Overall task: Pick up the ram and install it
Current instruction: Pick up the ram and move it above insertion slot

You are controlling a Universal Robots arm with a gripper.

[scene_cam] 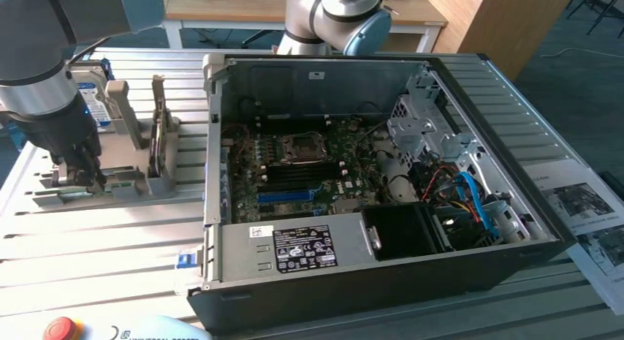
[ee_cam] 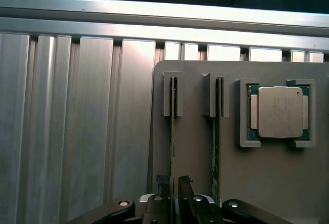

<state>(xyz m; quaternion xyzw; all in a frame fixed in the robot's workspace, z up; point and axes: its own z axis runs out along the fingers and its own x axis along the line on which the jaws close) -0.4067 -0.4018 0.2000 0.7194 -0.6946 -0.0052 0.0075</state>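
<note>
Ram (ee_cam: 173, 131) stands on edge in a slot of the grey holder (ee_cam: 195, 157), seen end-on from the wrist view as a thin dark strip. A second stick (ee_cam: 216, 131) stands in the neighbouring slot, between the ram and a silver processor (ee_cam: 279, 112) seated in its own square recess.

The gripper (ee_cam: 174, 180) is down over the ram with one finger on each side of it. The fingers (ee_cam: 163, 183) are partly open, close to the board but not visibly clamped on it, so the ram is straddled, not lifted.

In the exterior view the gripper (scene_cam: 86, 175) sits low over the holder (scene_cam: 127, 186), at 9 o'clock from the open computer case (scene_cam: 390, 296). Both rest on the ribbed aluminium table (scene_cam: 98, 238). The motherboard (scene_cam: 292, 172) lies exposed inside the case, and printed sheets (scene_cam: 585, 201) lie at 4 o'clock.
</note>
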